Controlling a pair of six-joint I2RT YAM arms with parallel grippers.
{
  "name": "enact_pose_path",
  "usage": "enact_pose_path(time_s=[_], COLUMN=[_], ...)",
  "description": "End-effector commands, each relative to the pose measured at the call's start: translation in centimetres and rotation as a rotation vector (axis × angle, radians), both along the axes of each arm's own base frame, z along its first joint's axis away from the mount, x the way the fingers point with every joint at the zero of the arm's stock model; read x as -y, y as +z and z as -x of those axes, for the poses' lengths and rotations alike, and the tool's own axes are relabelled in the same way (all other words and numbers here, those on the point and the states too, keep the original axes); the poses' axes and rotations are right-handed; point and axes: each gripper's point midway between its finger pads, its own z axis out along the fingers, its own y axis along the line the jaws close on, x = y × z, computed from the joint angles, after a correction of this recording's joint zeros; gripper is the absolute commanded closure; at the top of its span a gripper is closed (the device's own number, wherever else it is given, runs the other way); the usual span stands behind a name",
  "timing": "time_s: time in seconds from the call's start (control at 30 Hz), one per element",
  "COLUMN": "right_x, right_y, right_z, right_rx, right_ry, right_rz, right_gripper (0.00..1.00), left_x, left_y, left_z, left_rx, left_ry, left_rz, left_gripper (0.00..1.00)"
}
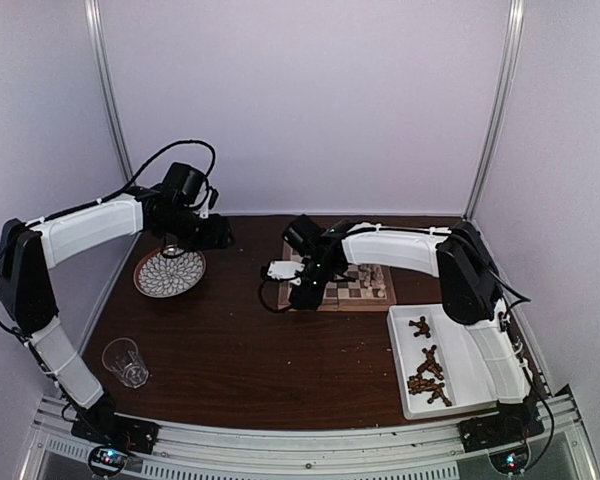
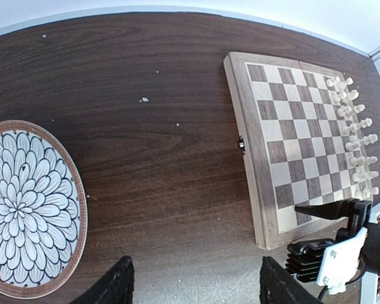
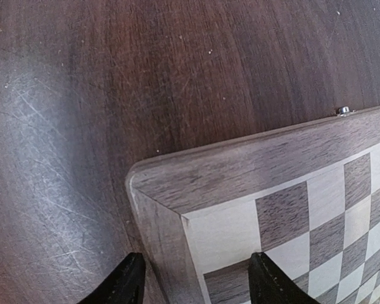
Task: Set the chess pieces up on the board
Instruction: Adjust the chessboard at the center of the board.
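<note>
Your right jaws: spread wide, holding nothing. The fingers [image 3: 124, 282] straddle the board's border near a corner. One tip is over bare bench [image 3: 82, 114] just outside the board's edge, the other over the checkered squares just inside the border. The corner itself sits well ahead of the tips, roughly in line with the outer finger. You can't tell from the wrist view whether the tips touch wood. A small metal clasp [image 3: 344, 111] shows on the board's edge further ahead, off to the inner finger's side.

Your left jaws: also wide, empty, with only bench between the fingers [image 2: 117, 285]. The patterned plate [image 2: 31, 209] is just beside one finger, on its outer side. The board lies ahead and off the other side, apart from these jaws. The cream pieces [image 2: 354, 133] stand lined along the board edge farthest from the left jaws.

Furthest out: the dark pieces [image 1: 427, 372] lie loose in the white tray [image 1: 470, 345], well apart from both sets of jaws, by the right arm's base. A glass [image 1: 126, 360] stands behind the left jaws, near that arm's base.
</note>
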Motion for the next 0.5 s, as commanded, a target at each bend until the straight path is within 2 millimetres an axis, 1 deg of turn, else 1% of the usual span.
enact_pose_path(time_s=[0.0, 0.07, 0.2, 0.3, 0.37, 0.43, 0.47], right_x=[-0.3, -0.1, 0.3, 1.0, 1.7, 2.1, 2.2], right_y=[-1.0, -1.7, -3.3, -4.8, -5.5, -5.4, -4.7], right_z=[0.9, 1.7, 4.6, 7.2, 8.6, 9.3, 9.2], right_rx=[-0.053, -0.094, -0.212, -0.303, -0.361, -0.375, -0.36], right_ry=[0.0, 0.012, 0.059, 0.074, 0.071, 0.065, 0.057], right_rz=[0.011, 0.017, 0.042, 0.088, 0.112, 0.123, 0.113], right_gripper=[0.41, 0.44, 0.56, 0.59, 0.6, 0.61, 0.61], left_x=[-0.3, -0.5, -0.6, -0.6, -0.5, -0.4, -0.2], left_y=[0.7, 1.0, 1.0, 0.7, 0.5, 0.4, 0.1], left_z=[0.1, 0.2, 0.3, 0.2, 0.1, -0.1, -0.2], left_rx=[0.036, 0.044, 0.046, 0.039, 0.034, 0.034, 0.03], left_ry=[0.016, 0.016, 0.01, 0.006, 0.003, 0.004, 0.001], left_rz=[0.01, 0.008, 0.001, -0.007, -0.009, -0.008, -0.003], left_gripper=[0.32, 0.32, 0.32, 0.32, 0.32, 0.32, 0.32])
